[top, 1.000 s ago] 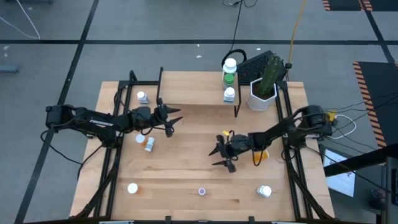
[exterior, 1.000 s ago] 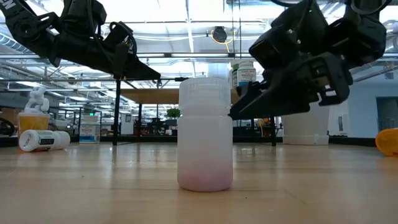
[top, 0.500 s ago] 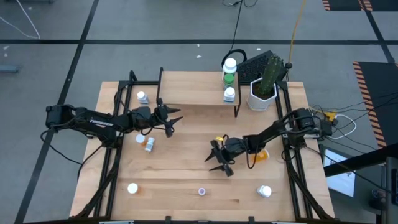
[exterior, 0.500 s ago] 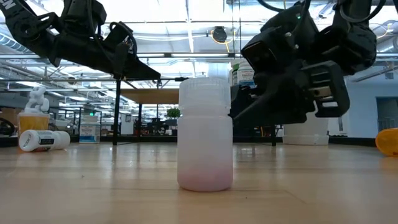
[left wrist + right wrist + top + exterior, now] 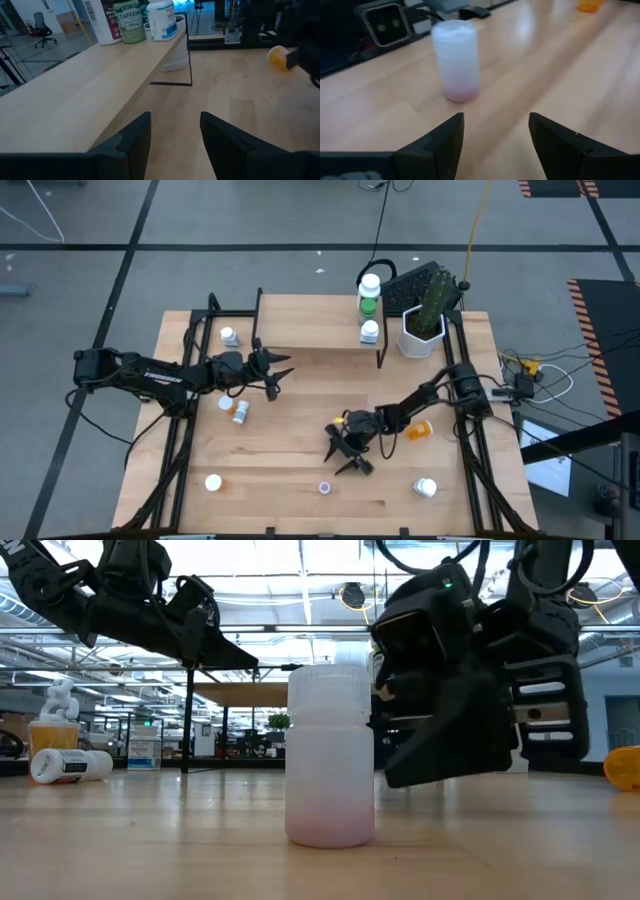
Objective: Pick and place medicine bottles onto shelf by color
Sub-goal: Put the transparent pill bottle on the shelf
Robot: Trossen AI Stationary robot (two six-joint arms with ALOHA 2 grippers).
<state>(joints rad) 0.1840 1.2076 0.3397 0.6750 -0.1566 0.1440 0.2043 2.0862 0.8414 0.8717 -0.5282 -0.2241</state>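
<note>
Two spread pairs of empty fingers over pale wooden tabletop, gray floor around.

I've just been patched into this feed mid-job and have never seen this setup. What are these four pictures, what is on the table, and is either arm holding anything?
Two dark robot arms work at a wooden table. One picture looks straight down from above, one looks level across the tabletop, and two come from cameras on the arms' wrists.

Overhead, the left pincer hangs open and empty in front of the shelf, a low wooden riser. On its right end stand a green bottle and two white-capped ones.

The right pincer is open and empty, pointed at the translucent white bottle near the front edge. That bottle fills the table-level picture and shows just ahead of the fingers in the right wrist picture.

More small bottles lie around the table, including an orange one on its side. The cactus planter stands beside the shelf.
</note>
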